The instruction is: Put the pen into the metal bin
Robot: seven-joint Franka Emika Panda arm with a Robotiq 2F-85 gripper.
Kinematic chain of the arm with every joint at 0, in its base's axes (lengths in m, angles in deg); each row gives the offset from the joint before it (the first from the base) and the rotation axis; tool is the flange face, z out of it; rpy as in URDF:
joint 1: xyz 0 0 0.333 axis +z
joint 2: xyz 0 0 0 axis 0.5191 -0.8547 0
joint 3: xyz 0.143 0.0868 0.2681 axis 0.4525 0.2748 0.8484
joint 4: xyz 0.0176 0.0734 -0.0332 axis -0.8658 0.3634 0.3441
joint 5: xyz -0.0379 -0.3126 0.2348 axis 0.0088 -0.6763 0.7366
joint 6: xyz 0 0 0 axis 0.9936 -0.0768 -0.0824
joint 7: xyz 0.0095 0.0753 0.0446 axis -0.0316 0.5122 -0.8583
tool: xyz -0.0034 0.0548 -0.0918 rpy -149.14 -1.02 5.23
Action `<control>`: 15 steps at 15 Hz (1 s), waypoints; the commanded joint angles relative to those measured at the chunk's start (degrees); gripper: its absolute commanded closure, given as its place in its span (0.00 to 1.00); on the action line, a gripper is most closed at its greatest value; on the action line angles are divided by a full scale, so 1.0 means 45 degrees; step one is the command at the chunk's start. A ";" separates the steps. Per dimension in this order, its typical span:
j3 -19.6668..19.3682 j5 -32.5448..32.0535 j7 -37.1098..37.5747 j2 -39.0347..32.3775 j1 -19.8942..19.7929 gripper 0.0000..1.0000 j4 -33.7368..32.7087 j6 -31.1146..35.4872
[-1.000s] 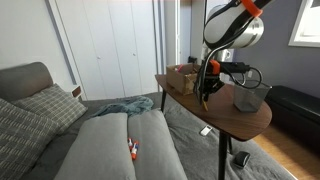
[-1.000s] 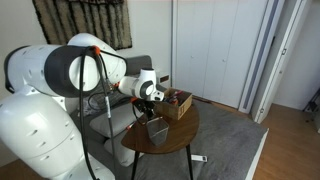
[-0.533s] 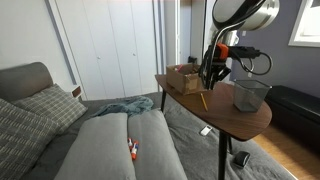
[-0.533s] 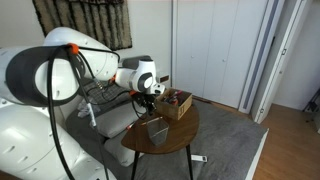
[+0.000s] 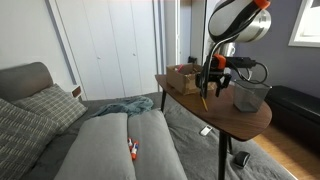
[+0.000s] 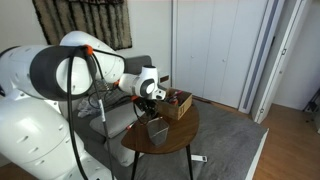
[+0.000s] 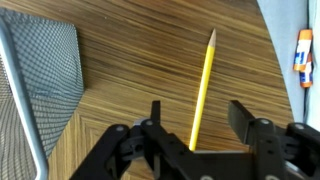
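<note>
End effector [image 7: 197, 108] hangs just above the bench [image 7: 120, 120], fingers wide apart, clamped on nothing. Yellow pencil [image 7: 203, 85] lies flat on the wood between them, sharpened tip pointing away from me, blunt end hidden under my palm. Wire-mesh bin [image 7: 40, 75] stands upright on the same bench, near the pencil but not touching it; both exterior views show it [image 5: 250, 95] [image 6: 157, 128] beside me.

What could go wrong, as I judge it:
- A thin round stick lying flat may roll or skid out when I close, and the curved bench edge is near its tip.
- If I come down too low, my fingertips scrape the wood.
- A grip near the blunt end leaves a long free length, so the pencil may swing or droop.
- A tilted pencil may catch the bin's rim or mesh, and the bin looks light enough to shift or tip.
- Brown box [image 5: 183, 78] stands close on my other side, so a wide swing could clip it.
</note>
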 commanded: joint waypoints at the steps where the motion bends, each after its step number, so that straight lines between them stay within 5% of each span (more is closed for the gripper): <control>1: -0.0105 0.0223 -0.0297 -0.0460 0.0124 0.26 0.0036 0.0531; 2: -0.0084 0.0167 -0.0260 -0.0576 0.0139 0.44 0.0058 0.0628; 4: -0.0083 0.0165 -0.0265 -0.0772 0.0177 0.50 0.0060 0.0698; 11: -0.0110 0.0165 -0.0326 -0.1155 0.0244 0.98 -0.0013 0.0755; 15: -0.0108 0.0169 -0.0307 -0.0832 0.0261 0.98 -0.0049 0.0444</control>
